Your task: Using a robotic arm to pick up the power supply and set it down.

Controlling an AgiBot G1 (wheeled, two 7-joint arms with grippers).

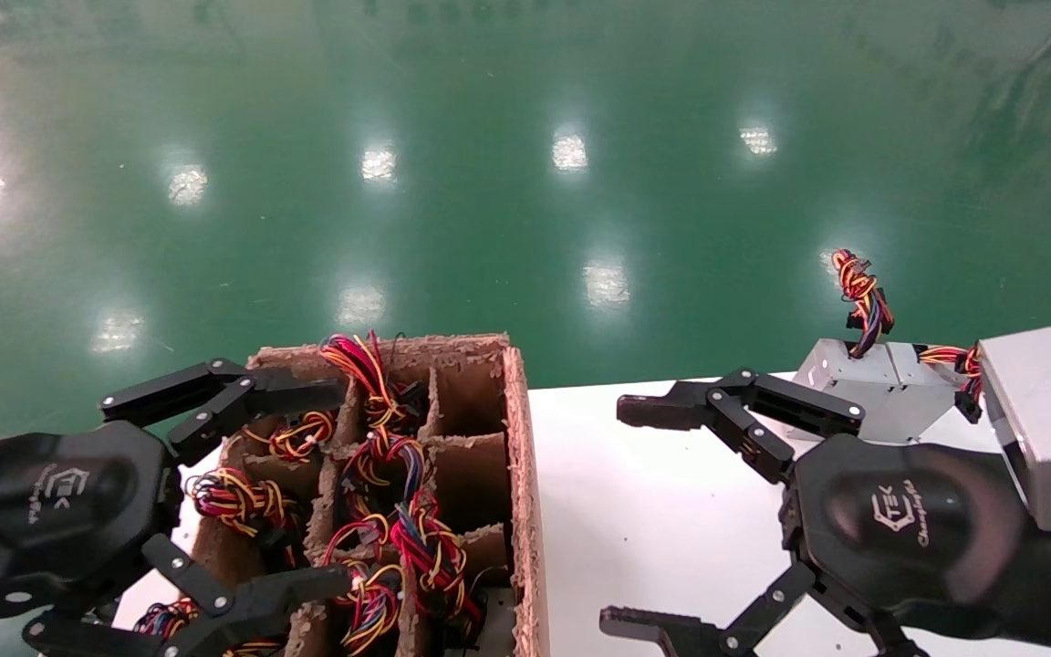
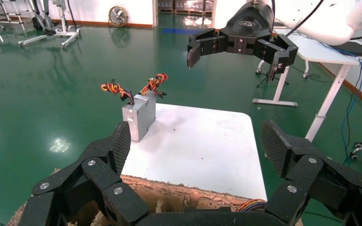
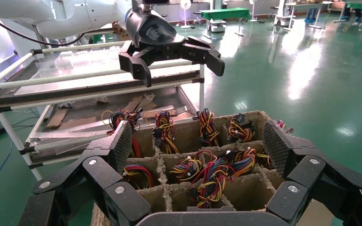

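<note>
A brown pulp carton [image 1: 518,474] with divided cells stands at the table's left. Knotted wire bundles, mostly red, black and yellow [image 1: 235,500], stick up from the cells, also seen in the right wrist view [image 3: 207,126]. The power supply bodies beneath them are hidden, so I cannot tell which one is the power supply. My left gripper [image 1: 329,488] hovers open over the carton with nothing between its fingers [image 2: 121,143]. My right gripper [image 1: 621,517] hangs open and empty above the white table [image 1: 662,493], facing the carton [image 3: 245,186].
Two silver-grey boxes [image 1: 872,392] with orange-blue twisted wire bundles stand together at the table's far right corner [image 2: 139,117]. Green floor surrounds the table. A metal rack [image 3: 75,94] with cardboard scraps stands beyond the carton. Another white table [image 2: 330,52] stands farther off.
</note>
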